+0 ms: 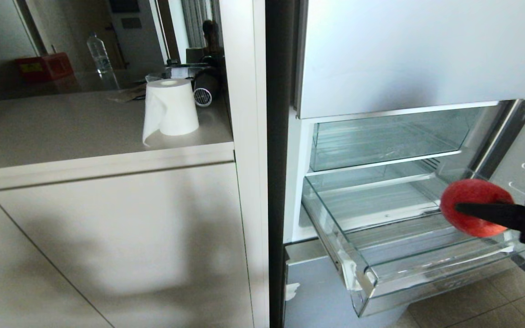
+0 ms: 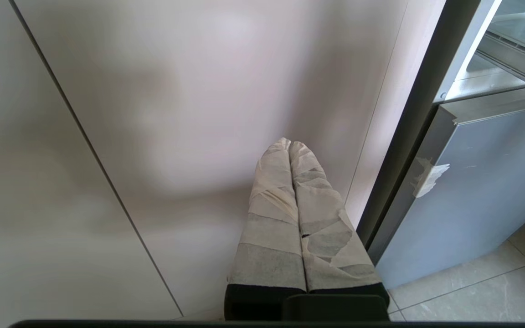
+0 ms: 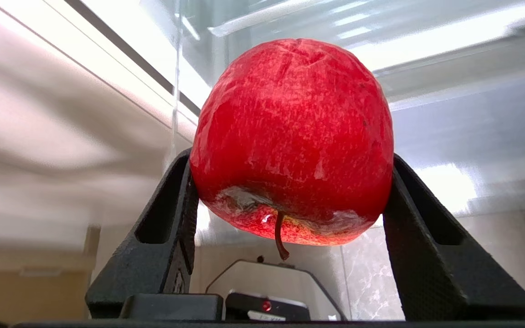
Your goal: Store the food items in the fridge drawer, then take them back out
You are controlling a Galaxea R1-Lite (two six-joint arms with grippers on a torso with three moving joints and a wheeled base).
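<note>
Right gripper (image 1: 460, 208) clamps the red apple (image 1: 472, 196) above the right edge of the pulled-out fridge drawer (image 1: 372, 282), whose ribbed floor lies bare. Left gripper (image 2: 290, 145), taped fingers pressed together, faces the cabinet panel (image 2: 198, 91).

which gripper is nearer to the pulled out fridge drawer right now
Right. The right gripper holds the apple over the drawer. The left gripper is shut, down by the cabinet door beside the fridge.

paper roll (image 1: 171, 107) on counter (image 1: 62, 132) (bottle (image 1: 98, 53) behind)
</note>
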